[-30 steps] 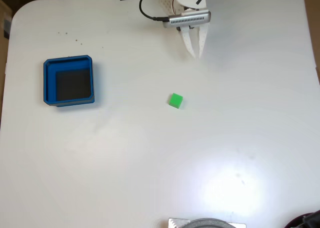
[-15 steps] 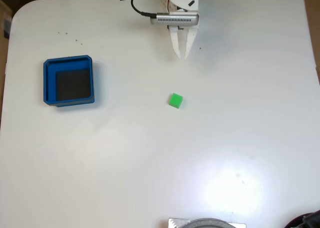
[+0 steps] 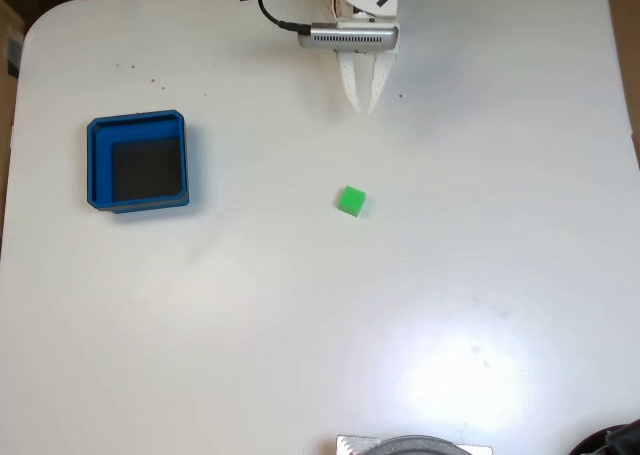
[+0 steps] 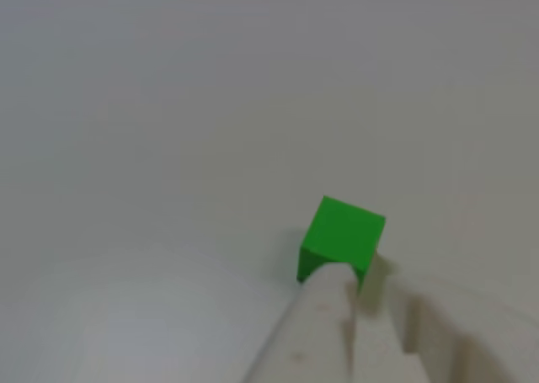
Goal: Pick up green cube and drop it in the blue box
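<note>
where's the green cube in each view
Fixed view: the cube lies a little right of centre on the white table, below the gripper and well right of the blue box.
Other view: the cube sits lower right of centre, just beyond a white finger.
Shared landmark: the gripper's white fingers, pointing toward the cube in both views.

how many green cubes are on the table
1. The green cube lies alone near the table's middle in the fixed view, to the right of the blue box and below the hand. The other view shows it too.
</note>
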### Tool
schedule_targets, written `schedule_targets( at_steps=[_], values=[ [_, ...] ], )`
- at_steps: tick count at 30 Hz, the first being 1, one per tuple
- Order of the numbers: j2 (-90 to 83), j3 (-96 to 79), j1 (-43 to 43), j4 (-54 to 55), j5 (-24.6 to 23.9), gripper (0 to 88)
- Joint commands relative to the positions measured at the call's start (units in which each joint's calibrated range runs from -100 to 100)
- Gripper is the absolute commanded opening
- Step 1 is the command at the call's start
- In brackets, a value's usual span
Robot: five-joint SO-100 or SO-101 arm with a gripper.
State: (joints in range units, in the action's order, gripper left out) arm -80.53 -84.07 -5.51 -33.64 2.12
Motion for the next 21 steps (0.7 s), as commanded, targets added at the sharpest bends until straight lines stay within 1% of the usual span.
schedule_targets(
  at_steps=[1, 6, 13, 21],
  values=[
    [7.96, 9.83, 0.01, 1.72, 0.05, 4.1],
    [17.16, 14.86, 0.17, 1.23, -0.05, 4.2],
    [23.51, 17.37, 0.09, 0.98, -0.05, 4.2],
    [33.13, 26.08, 0.01, 0.90, -0.10, 4.2]
  ],
)
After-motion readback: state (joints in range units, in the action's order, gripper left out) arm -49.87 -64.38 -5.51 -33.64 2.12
